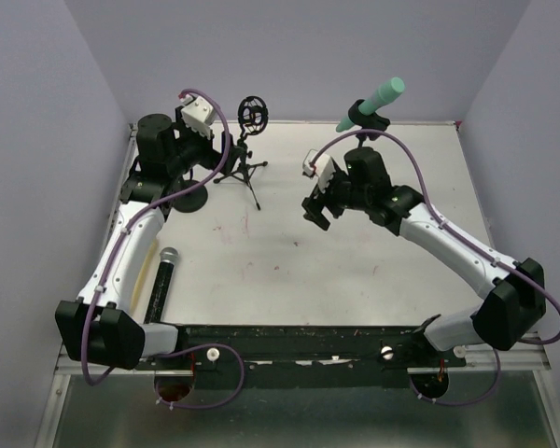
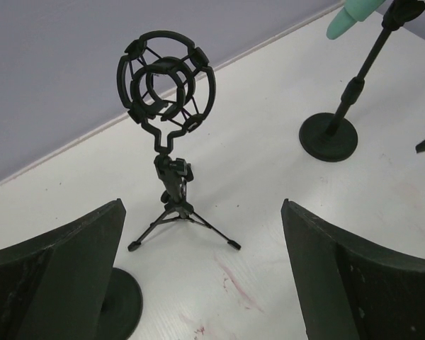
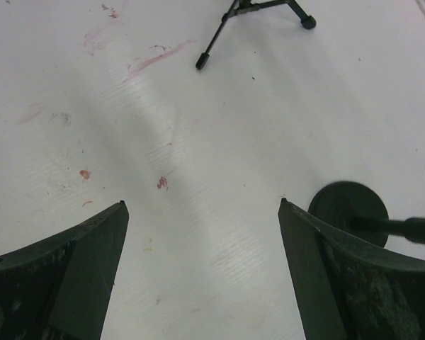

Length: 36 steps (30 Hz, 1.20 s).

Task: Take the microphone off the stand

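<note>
Microphone (image 1: 378, 98) sits clipped in its stand (image 2: 348, 92) at the far edge, long axis slanting toward the far right corner. It is nearer my right gripper (image 3: 202, 205). Fingers there and on my left gripper (image 2: 202, 205) are apart, empty.

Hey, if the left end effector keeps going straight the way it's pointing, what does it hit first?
Most likely the tripod stand with the empty shock mount. It sits centred ahead of the open left end effector, though depth is hard to judge.
</note>
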Each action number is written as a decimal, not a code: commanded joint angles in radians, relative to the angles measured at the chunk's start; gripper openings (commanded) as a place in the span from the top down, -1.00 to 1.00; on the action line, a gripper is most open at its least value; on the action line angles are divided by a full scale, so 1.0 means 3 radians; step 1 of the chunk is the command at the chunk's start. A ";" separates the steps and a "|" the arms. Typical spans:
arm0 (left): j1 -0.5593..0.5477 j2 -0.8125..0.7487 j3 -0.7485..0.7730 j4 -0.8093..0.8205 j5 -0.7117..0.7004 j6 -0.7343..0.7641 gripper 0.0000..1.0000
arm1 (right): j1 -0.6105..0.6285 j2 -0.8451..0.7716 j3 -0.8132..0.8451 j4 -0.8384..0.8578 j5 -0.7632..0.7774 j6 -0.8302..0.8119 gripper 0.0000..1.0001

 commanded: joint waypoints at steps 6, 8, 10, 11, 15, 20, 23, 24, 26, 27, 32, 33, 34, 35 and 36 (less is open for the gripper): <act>-0.0039 -0.0395 -0.0185 -0.0190 0.1374 -0.0133 -0.97 | -0.1042 -0.0921 -0.0477 0.0116 0.0068 0.1126 -0.89; -0.0167 -0.0329 -0.0067 -0.0170 0.1538 -0.0180 -0.97 | -0.1390 -0.1044 -0.0600 0.0244 -0.0050 0.1457 -0.87; -0.0345 -0.0227 0.0101 -0.0221 0.1600 -0.0160 -0.97 | -0.1691 -0.1101 -0.0652 0.0392 -0.0187 0.1688 -0.85; -0.0422 -0.0175 0.0188 -0.0272 0.1600 -0.0104 -0.97 | -0.1809 -0.1126 -0.0687 0.0514 -0.0269 0.1740 -0.85; -0.0709 0.0029 0.0541 -0.0471 0.1682 0.0116 -0.97 | -0.1948 -0.1045 -0.0728 0.1097 -0.0511 0.1424 -0.93; -0.0924 0.0219 0.0807 -0.0824 0.1718 0.0449 -0.98 | -0.1974 -0.0687 -0.0535 0.1706 -0.0765 0.1122 -1.00; -0.0965 0.0260 0.0884 -0.0901 0.1682 0.0526 -0.97 | -0.1974 -0.0442 -0.0386 0.1977 -0.1102 0.1076 -0.99; -0.0970 0.0260 0.0895 -0.0911 0.1662 0.0531 -0.97 | -0.1974 -0.0345 -0.0295 0.2003 -0.1190 0.1060 -1.00; -0.0975 0.0265 0.0900 -0.0916 0.1626 0.0541 -0.97 | -0.1979 -0.0115 -0.0146 0.2039 -0.1272 0.1065 -0.99; -0.0975 0.0260 0.0910 -0.0926 0.1616 0.0546 -0.97 | -0.1979 -0.0043 -0.0100 0.2085 -0.1257 0.1086 -0.98; -0.0990 0.0224 0.0885 -0.0937 0.1575 0.0521 -0.96 | -0.1974 0.0172 -0.0095 0.2525 -0.1333 0.1168 -0.96; -0.0990 0.0224 0.0879 -0.0942 0.1575 0.0521 -0.96 | -0.1974 0.0208 -0.0079 0.2530 -0.1430 0.1152 -0.93; -0.0985 0.0224 0.0869 -0.0937 0.1575 0.0521 -0.96 | -0.1979 0.0249 -0.0074 0.2535 -0.1492 0.1122 -0.91; -0.0990 0.0224 0.0869 -0.0937 0.1575 0.0526 -0.96 | -0.1979 0.0290 -0.0069 0.2545 -0.1563 0.1096 -0.88; -0.0985 0.0224 0.0864 -0.0932 0.1580 0.0521 -0.95 | -0.1979 0.0315 -0.0054 0.2555 -0.1635 0.1076 -0.85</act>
